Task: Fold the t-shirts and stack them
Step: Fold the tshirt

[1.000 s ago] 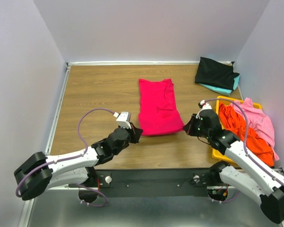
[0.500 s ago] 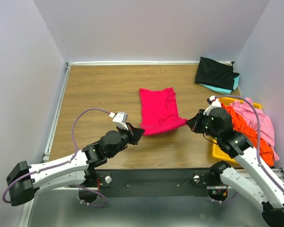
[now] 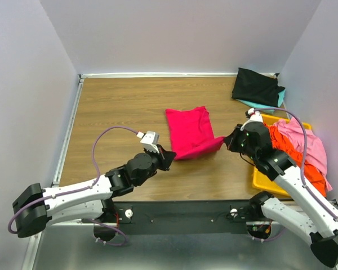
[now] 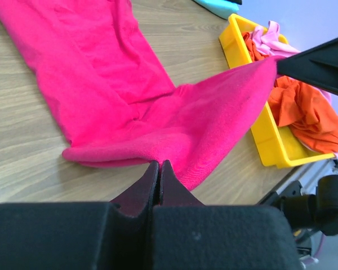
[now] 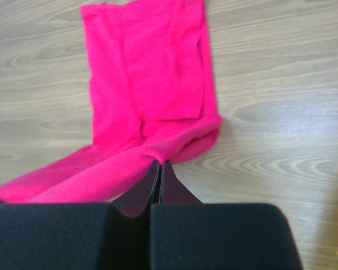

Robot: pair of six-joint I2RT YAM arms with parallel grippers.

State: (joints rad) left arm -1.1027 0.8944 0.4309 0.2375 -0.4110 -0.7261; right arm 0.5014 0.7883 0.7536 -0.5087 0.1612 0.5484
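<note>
The crimson-red t-shirt [image 3: 190,131] lies folded lengthwise in the middle of the wooden table; it also shows in the left wrist view [image 4: 96,79] and in the right wrist view [image 5: 149,84]. My left gripper [image 3: 168,157] is shut on its near left corner [image 4: 158,154]. My right gripper [image 3: 227,141] is shut on its near right corner [image 5: 163,154]. Both hold the near hem lifted and stretched between them above the table. A folded black t-shirt [image 3: 258,86] lies on a teal one [image 3: 265,106] at the back right. Pink [image 3: 310,143] and orange [image 3: 290,154] t-shirts are heaped in the bin.
The yellow plastic bin [image 3: 261,181] stands at the right edge of the table, close behind my right arm; it also shows in the left wrist view [image 4: 258,132]. Walls close the table at the back and on both sides.
Both grippers have risen with the red t-shirt's near hem. The lower part of the shirt has come off the table and its flat part is shorter.
</note>
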